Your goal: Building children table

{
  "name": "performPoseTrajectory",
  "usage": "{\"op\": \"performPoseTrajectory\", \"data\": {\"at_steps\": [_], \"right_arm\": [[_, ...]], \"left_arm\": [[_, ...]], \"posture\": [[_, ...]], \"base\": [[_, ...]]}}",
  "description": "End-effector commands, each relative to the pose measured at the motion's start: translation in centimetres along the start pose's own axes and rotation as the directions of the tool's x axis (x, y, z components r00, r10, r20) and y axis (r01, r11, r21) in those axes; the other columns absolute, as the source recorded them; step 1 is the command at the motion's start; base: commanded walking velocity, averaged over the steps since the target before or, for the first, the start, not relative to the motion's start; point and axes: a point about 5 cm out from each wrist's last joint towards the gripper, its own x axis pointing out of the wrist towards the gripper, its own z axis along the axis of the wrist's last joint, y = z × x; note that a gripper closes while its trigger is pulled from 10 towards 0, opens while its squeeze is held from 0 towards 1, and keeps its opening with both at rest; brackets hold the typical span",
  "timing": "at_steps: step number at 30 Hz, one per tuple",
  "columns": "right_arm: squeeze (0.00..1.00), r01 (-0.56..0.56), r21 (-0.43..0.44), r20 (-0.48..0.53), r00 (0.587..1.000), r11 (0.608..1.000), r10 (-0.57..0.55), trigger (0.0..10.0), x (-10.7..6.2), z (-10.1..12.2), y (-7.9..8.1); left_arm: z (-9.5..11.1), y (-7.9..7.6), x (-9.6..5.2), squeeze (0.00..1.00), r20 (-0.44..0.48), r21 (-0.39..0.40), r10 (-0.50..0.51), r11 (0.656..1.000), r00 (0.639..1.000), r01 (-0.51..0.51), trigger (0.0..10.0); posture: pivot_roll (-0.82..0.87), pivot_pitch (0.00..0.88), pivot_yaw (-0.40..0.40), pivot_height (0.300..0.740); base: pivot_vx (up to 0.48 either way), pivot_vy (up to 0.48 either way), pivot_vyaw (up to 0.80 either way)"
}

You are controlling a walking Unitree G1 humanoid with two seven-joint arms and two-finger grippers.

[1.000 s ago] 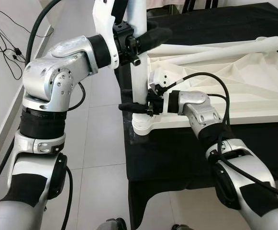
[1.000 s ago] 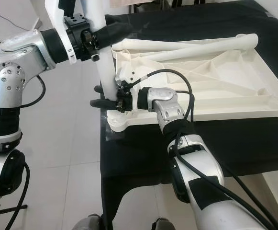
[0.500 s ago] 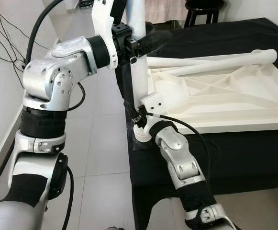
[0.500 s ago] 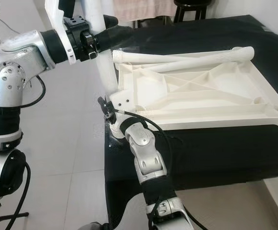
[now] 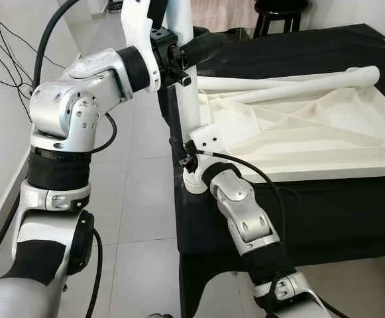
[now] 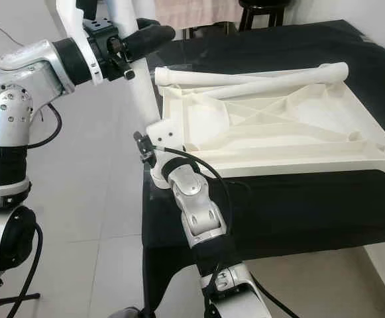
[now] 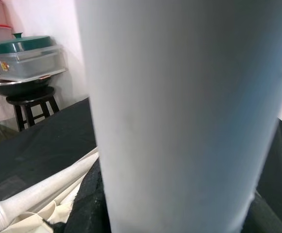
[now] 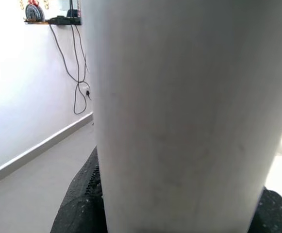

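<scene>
An upturned white plastic tabletop (image 5: 311,132) lies on a black-covered table (image 5: 338,205). At its near left corner a white table leg (image 5: 187,99) stands upright in the corner socket (image 5: 193,182). My left gripper (image 5: 193,50) is shut on the leg high up, its black fingers (image 6: 149,33) wrapped round it. Low on the same leg, just above the socket, my right gripper (image 5: 181,154) is shut too. The leg (image 7: 179,111) looms close in the left wrist view, and the leg (image 8: 179,111) equally close in the right wrist view. Two loose white legs (image 5: 298,78) lie across the tabletop's far side.
Tiled floor (image 5: 139,199) runs along the table's left edge, with cables (image 5: 3,40) by the wall. A dark stool (image 5: 275,10) stands behind the table. The left wrist view shows a stool carrying lidded containers (image 7: 26,56).
My right forearm has swung from the leg's right side round to the near side, its gripper staying low on the leg. The left gripper keeps its hold. The camera shifted slightly.
</scene>
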Motion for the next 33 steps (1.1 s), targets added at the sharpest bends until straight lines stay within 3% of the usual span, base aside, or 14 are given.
{"op": "performPoseTrajectory", "data": {"at_steps": [1,2,4,5,9,11,12,15,16,17,18,26,27,33], "right_arm": [[0.0,0.028,-0.049,-0.145,0.989,0.998,-0.035,0.1,-0.3,-2.6,-0.8],[0.0,0.011,-0.068,-0.133,0.991,0.998,-0.02,6.4,0.0,-2.2,-0.8],[0.0,-0.001,-0.081,-0.127,0.992,0.997,-0.009,6.4,0.2,-2.0,-0.8],[1.0,-0.08,-0.051,-0.095,0.993,0.995,0.075,10.0,0.6,-1.3,-0.6],[1.0,-0.243,-0.004,-0.016,0.97,0.97,0.243,10.0,1.2,0.2,-0.4],[1.0,-0.416,-0.011,0.05,0.908,0.909,0.416,10.0,1.4,1.4,-0.3],[1.0,-0.627,-0.06,0.092,0.771,0.777,0.63,10.0,1.3,2.7,-0.8],[1.0,-0.688,-0.076,0.078,0.717,0.721,0.693,10.0,1.1,2.7,-1.0],[0.59,-0.73,-0.099,0.026,0.677,0.676,0.736,10.0,1.2,2.4,-1.1],[0.59,-0.73,-0.099,0.026,0.677,0.676,0.736,10.0,1.2,2.4,-1.1],[0.0,-0.769,-0.1,-0.01,0.635,0.631,0.772,10.0,1.3,2.2,-1.2],[0.0,-0.825,-0.034,-0.036,0.565,0.564,0.824,10.0,2.2,2.0,-1.1],[0.0,-0.824,-0.022,-0.021,0.566,0.566,0.824,0.0,2.4,2.1,-0.9],[0.0,-0.823,-0.01,-0.011,0.569,0.569,0.822,0.0,2.7,2.0,-0.6]], "left_arm": [[0.1,-0.3,0.2,0.0,-0.006,0.006,-0.023,1.0,1.0,0.023,0.0],[0.1,-0.3,0.2,0.0,-0.004,0.006,-0.023,1.0,1.0,0.023,0.0],[0.1,-0.3,0.2,0.0,-0.004,0.006,-0.023,1.0,1.0,0.023,0.0],[0.1,-0.4,0.2,0.0,-0.004,0.007,-0.024,1.0,1.0,0.024,0.0],[0.1,-0.4,0.1,0.0,-0.004,0.009,-0.025,1.0,1.0,0.025,0.0],[0.1,-0.4,0.1,0.0,-0.003,0.01,-0.025,1.0,1.0,0.025,0.0],[0.1,-0.4,0.1,0.0,-0.002,0.01,-0.025,1.0,1.0,0.025,0.0],[0.1,-0.4,0.1,0.0,-0.001,0.01,-0.026,1.0,1.0,0.026,0.0],[0.1,-0.4,0.1,0.0,-0.001,0.01,-0.026,1.0,1.0,0.026,0.0],[0.1,-0.4,0.1,0.0,-0.001,0.01,-0.026,1.0,1.0,0.026,0.0],[0.2,-0.4,0.1,0.0,0.0,0.011,-0.028,1.0,1.0,0.028,0.0],[0.2,-0.4,0.2,0.0,-0.002,0.015,-0.03,0.999,1.0,0.03,0.0],[0.3,-0.4,0.2,0.0,-0.003,0.016,-0.03,0.999,1.0,0.03,0.0],[0.3,-0.4,0.2,0.0,-0.006,0.017,-0.031,0.999,0.999,0.031,0.0]], "posture": [[0.0,0.124,0.081,0.74],[0.0,0.125,0.082,0.74],[0.0,0.125,0.082,0.74],[0.0,0.125,0.081,0.74],[0.0,0.125,0.081,0.74],[0.0,0.124,0.082,0.74],[0.0,0.124,0.082,0.74],[0.0,0.125,0.082,0.74],[0.0,0.125,0.082,0.74],[0.0,0.125,0.082,0.74],[0.01,0.126,0.085,0.74],[0.02,0.126,0.088,0.74],[0.03,0.128,0.089,0.74],[0.03,0.13,0.09,0.74]], "base": [[0.0,0.0,0.0],[0.0,0.0,0.0],[0.0,0.0,0.0],[0.0,0.0,0.0],[0.0,0.0,0.0],[0.0,0.0,0.0],[0.0,0.0,0.0],[0.0,0.0,0.0],[0.0,0.0,0.0],[0.0,0.0,0.0],[0.0,0.0,0.0],[0.0,0.0,0.0],[0.0,0.0,0.0],[0.0,0.0,0.0]]}}
